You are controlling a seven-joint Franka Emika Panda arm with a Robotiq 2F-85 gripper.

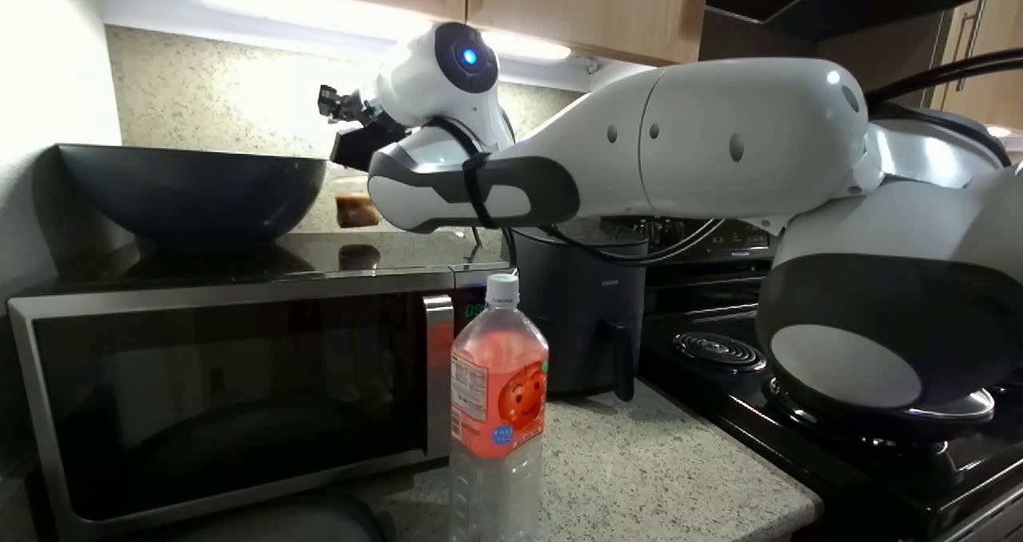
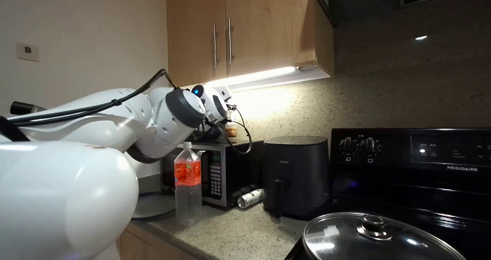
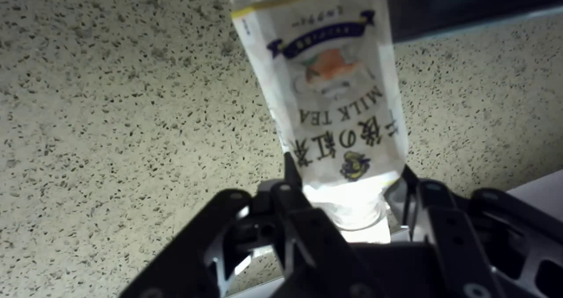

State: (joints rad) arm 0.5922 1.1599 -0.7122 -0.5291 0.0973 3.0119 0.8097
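My gripper [image 3: 349, 177] is shut on a bottle [image 3: 334, 96] with a white "MILK TEA" label, one finger against each side near its neck. The label stands upside down in the wrist view, with the cap end towards the gripper's base. In an exterior view the gripper's dark body [image 1: 364, 149] is partly hidden by the arm. The bottle's lower end, clear with brown contents, shows below it in both exterior views [image 1: 356, 210] [image 2: 231, 131]. It appears upright and a little above the top of the microwave [image 1: 240, 398], where its reflection shows.
A large dark bowl [image 1: 192, 194] stands on the microwave beside the bottle. A tall bottle with a red label [image 1: 499, 398] stands on the counter before the microwave. A black air fryer [image 2: 297, 175], a can [image 2: 251, 198] and a lidded pan [image 2: 379, 237] are near. Cabinets [image 2: 268, 26] hang above.
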